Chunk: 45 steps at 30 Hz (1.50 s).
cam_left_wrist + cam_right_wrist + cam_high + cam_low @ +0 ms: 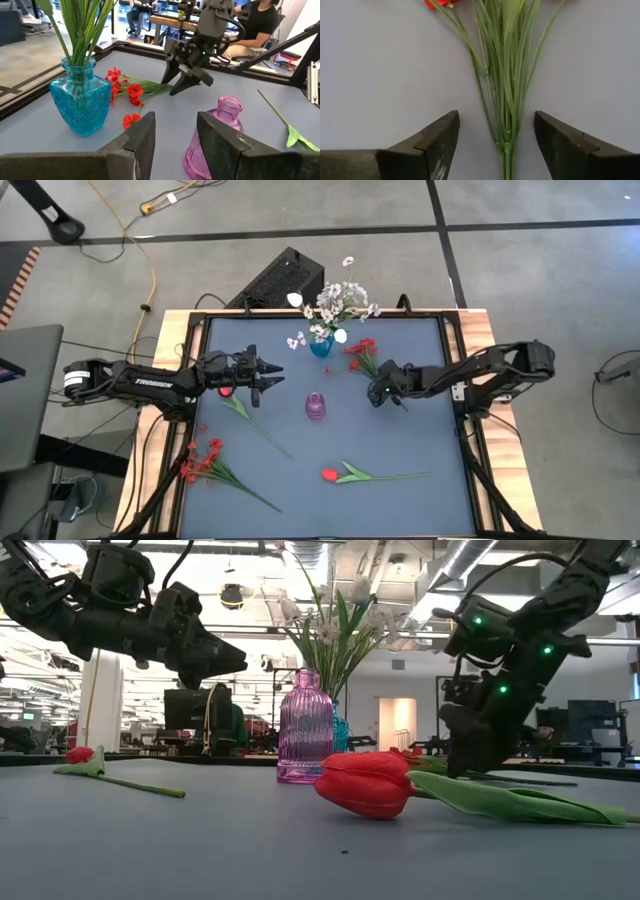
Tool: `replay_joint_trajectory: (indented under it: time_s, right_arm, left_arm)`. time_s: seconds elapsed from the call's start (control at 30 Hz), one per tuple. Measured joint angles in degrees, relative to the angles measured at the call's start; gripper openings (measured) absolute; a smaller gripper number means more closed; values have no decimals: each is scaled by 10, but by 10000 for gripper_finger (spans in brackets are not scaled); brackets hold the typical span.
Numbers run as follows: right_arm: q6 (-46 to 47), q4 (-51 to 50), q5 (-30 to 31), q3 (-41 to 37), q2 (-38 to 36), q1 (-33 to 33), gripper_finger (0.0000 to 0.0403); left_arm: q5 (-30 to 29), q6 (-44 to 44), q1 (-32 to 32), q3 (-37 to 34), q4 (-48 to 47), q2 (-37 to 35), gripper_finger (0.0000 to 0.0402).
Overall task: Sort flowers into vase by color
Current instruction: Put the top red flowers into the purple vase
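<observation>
My right gripper (495,125) is open and points down over the stem bundle (507,100) of a red spray (362,356), which lies flat on the mat. One finger stands on each side of the stems without touching them. My left gripper (266,374) is open and hovers above the mat, left of the pink vase (315,406). The blue vase (320,346) holds white flowers (335,302) upright. A red tulip (226,392) lies under my left arm. A second red tulip (331,475) and another red spray (204,460) lie near the mat's near edge.
The pink vase (215,135) stands mid-mat between the two grippers, and the blue vase (80,97) stands behind it toward the far edge. A raised black frame (452,380) borders the mat. People sit at desks beyond the table (255,25).
</observation>
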Motion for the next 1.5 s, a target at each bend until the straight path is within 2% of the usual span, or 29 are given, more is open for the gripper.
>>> replay_joint_trajectory:
  time_s: [0.1, 0.17, 0.27, 0.43, 0.5, 0.6, 0.7, 0.83, 0.93, 1.03, 1.17, 1.27, 1.4, 1.43, 1.5]
  right_arm:
    - [6, -3, 7, 1, 12, 2, 264]
    - [18, -21, 15, 2, 12, 0, 234]
    - [29, -49, 27, 2, 4, -4, 167]
    - [5, -69, 33, -1, -29, -5, 32]
    - [5, -93, 49, -2, -52, -5, 28]
    - [52, -158, 109, -2, -99, -5, 29]
    - [121, -237, 204, -2, -152, 4, 29]
    - [146, -234, 341, -2, -224, 42, 29]
    - [85, -184, 425, -2, -279, 70, 29]
    - [-18, -108, 503, -2, -335, 96, 29]
    - [-217, 35, 598, -1, -384, 137, 29]
    - [-385, 167, 646, -1, -402, 161, 29]
    - [-571, 327, 664, -1, -413, 168, 29]
    - [-594, 355, 654, -1, -415, 165, 29]
    - [-611, 392, 597, -1, -418, 160, 32]
  left_arm:
    - [-1, 0, 0, 0, 0, 0, 135]
    - [-3, 0, 0, 0, 1, 0, 135]
    - [-3, 0, 0, 0, 1, 0, 135]
    - [-3, -4, 0, 0, 1, 0, 135]
    - [-3, -6, 0, 0, 1, 0, 135]
    - [-3, -7, 0, 0, 1, 0, 135]
    - [-3, -10, 0, 0, 1, 0, 135]
    - [-3, -9, 0, 0, 1, 0, 135]
    - [-3, -7, 0, 0, 4, 0, 135]
    - [-3, -7, 0, 0, 4, 0, 135]
    - [-3, -7, 0, 0, 4, 0, 135]
    - [-4, 0, 0, 0, 4, 0, 135]
    - [-10, 10, 0, 0, 7, 0, 135]
    - [-12, 10, 0, 0, 8, 0, 135]
    - [-15, 10, 0, 0, 10, 0, 135]
